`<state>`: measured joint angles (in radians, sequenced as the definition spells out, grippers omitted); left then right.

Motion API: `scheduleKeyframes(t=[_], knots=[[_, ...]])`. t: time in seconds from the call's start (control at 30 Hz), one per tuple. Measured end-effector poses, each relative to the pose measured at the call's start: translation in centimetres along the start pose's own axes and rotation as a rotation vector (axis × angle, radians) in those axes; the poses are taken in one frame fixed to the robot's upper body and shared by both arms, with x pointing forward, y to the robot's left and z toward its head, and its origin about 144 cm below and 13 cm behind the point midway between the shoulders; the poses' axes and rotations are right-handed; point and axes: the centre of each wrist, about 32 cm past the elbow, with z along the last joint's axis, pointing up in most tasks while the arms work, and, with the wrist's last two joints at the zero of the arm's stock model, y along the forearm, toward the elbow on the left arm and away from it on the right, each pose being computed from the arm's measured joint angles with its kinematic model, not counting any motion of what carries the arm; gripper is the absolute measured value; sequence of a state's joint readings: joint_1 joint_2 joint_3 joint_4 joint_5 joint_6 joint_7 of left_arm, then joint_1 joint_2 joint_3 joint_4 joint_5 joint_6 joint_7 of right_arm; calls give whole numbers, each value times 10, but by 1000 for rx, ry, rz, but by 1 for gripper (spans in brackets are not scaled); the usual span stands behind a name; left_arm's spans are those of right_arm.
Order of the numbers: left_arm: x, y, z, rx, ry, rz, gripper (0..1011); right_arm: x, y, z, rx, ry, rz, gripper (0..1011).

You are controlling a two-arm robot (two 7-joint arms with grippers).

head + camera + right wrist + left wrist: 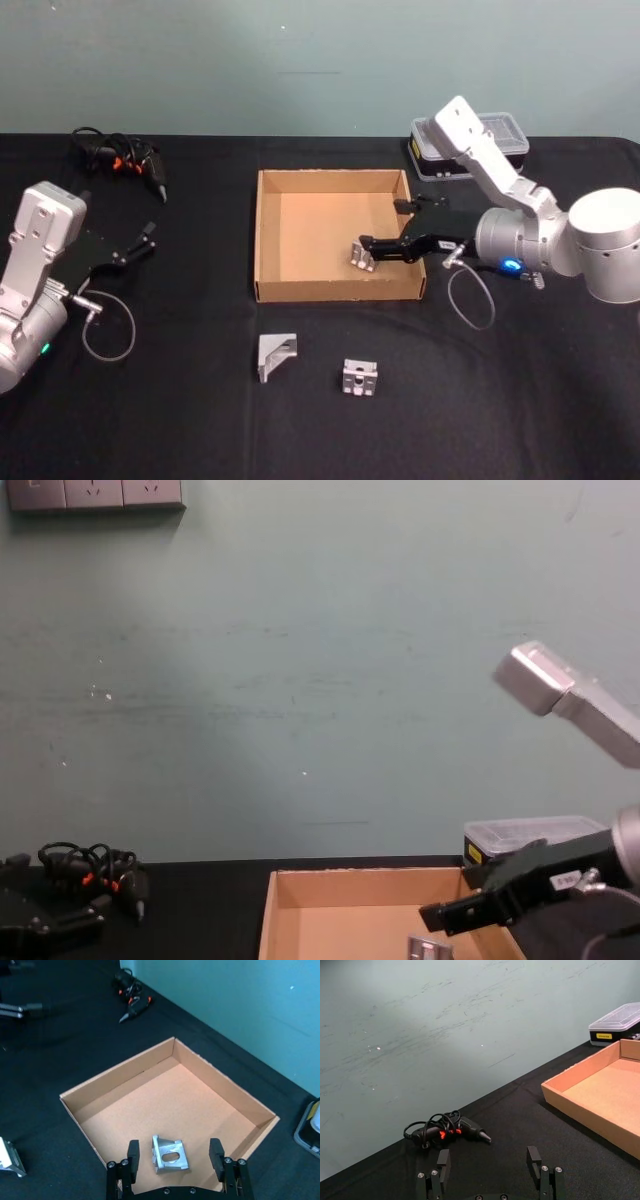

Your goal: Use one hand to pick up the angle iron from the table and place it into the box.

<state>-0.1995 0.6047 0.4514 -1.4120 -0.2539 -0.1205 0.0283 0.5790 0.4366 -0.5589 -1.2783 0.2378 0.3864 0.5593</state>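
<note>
The tan cardboard box sits mid-table on the black table. My right gripper reaches in over the box's right wall and stands open. One silver angle iron lies on the box floor between the spread fingers, touching neither. Two more angle irons rest on the table in front of the box. My left gripper is parked at the far left, open and holding nothing.
A clear-lidded plastic case stands behind the box's right corner. A black tool with orange marks and a coiled cable lies at the back left.
</note>
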Motion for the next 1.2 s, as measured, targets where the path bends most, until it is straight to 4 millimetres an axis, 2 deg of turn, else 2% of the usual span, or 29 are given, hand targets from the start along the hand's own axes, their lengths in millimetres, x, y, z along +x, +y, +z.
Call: scheduleKeyframes(t=[0.2, 0.53, 0.77, 1.2], knots=[[0, 0, 0, 0, 0, 0, 1000, 0, -20, 0, 59, 7, -6, 1003], [0, 0, 0, 0, 0, 0, 1000, -3, -59, 4, 108, -53, 47, 1000], [0, 0, 0, 0, 0, 0, 1000, -12, -81, 6, 81, -148, 166, 1000], [0, 0, 0, 0, 0, 0, 1000, -30, -94, 2, 10, -234, 322, 1000]])
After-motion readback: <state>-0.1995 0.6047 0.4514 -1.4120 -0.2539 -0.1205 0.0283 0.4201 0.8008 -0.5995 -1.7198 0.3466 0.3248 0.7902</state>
